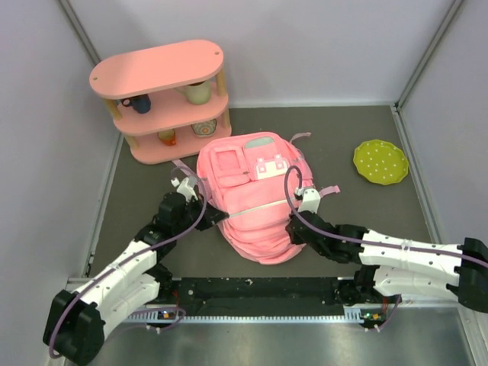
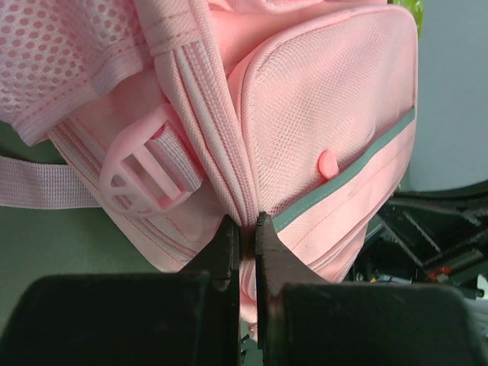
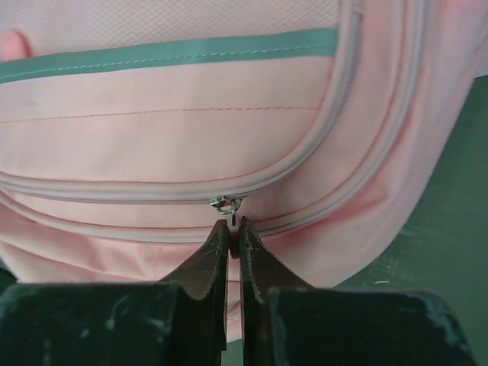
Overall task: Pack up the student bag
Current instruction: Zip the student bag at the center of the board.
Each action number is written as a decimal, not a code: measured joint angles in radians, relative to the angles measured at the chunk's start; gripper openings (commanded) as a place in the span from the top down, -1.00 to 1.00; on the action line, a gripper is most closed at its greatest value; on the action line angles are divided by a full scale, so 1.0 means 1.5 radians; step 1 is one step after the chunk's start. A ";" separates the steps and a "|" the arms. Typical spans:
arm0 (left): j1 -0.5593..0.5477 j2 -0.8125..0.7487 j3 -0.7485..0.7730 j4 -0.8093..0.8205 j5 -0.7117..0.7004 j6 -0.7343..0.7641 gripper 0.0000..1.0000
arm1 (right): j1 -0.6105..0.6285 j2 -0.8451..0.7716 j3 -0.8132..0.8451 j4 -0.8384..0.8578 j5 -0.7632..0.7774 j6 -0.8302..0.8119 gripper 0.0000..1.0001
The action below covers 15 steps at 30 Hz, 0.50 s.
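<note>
The pink student bag point(image 1: 252, 206) lies flat in the middle of the dark mat, its front pockets facing up. At the bag's left side my left gripper point(image 1: 204, 212) is shut, and in the left wrist view the left gripper point(image 2: 245, 223) pinches a fold of the bag point(image 2: 328, 114) along its zip seam. Against the bag's lower right edge sits my right gripper point(image 1: 293, 227). In the right wrist view the right gripper point(image 3: 234, 226) is shut on the small metal zipper pull point(image 3: 227, 203) of the bag point(image 3: 191, 137), and the zip line looks closed.
A pink oval three-tier shelf point(image 1: 156, 69) holding cups stands at the back left. A green dotted plate point(image 1: 380, 162) lies at the right. Grey walls enclose the mat. A pink strap buckle point(image 2: 141, 179) lies left of the left gripper.
</note>
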 measured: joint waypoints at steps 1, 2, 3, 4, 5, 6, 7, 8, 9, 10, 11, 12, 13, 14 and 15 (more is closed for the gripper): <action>0.016 0.003 0.008 -0.016 0.022 0.015 1.00 | -0.009 0.000 0.000 -0.004 -0.002 -0.011 1.00; 0.030 0.006 0.017 -0.029 0.041 0.029 1.00 | -0.018 0.000 0.000 -0.008 -0.003 -0.020 1.00; 0.041 0.008 0.024 -0.042 0.057 0.043 1.00 | -0.029 0.000 0.000 -0.012 -0.005 -0.028 1.00; 0.052 0.010 0.031 -0.053 0.073 0.056 1.00 | -0.044 -0.001 0.000 -0.014 -0.007 -0.037 1.00; 0.063 0.011 0.036 -0.066 0.087 0.069 1.00 | -0.054 -0.001 -0.002 -0.015 -0.007 -0.042 1.00; 0.071 0.011 0.039 -0.076 0.098 0.080 1.00 | -0.067 -0.003 -0.006 -0.011 -0.008 -0.047 1.00; 0.080 0.012 0.043 -0.088 0.110 0.092 1.00 | -0.078 -0.007 -0.012 -0.008 -0.014 -0.050 1.00; 0.088 0.012 0.048 -0.101 0.123 0.104 0.91 | -0.087 -0.012 -0.017 -0.003 -0.024 -0.053 1.00; 0.092 0.012 0.051 -0.110 0.129 0.113 0.76 | -0.091 -0.020 -0.022 0.002 -0.036 -0.057 1.00; 0.096 0.012 0.054 -0.119 0.136 0.121 0.57 | -0.094 -0.026 -0.024 0.004 -0.045 -0.060 1.00; 0.100 0.012 0.057 -0.129 0.141 0.127 -0.06 | -0.095 -0.039 -0.029 0.008 -0.057 -0.064 1.00; 0.102 0.012 0.057 -0.132 0.146 0.132 -0.27 | -0.095 -0.048 -0.032 0.012 -0.066 -0.066 1.00; 0.105 0.012 0.057 -0.135 0.153 0.138 -0.47 | -0.097 -0.057 -0.037 0.017 -0.075 -0.067 1.00; 0.107 0.012 0.058 -0.139 0.166 0.134 -0.72 | -0.099 -0.064 -0.041 0.019 -0.079 -0.067 1.00; 0.109 0.011 0.054 -0.131 0.182 0.123 -0.84 | -0.102 -0.067 -0.045 0.022 -0.084 -0.066 1.00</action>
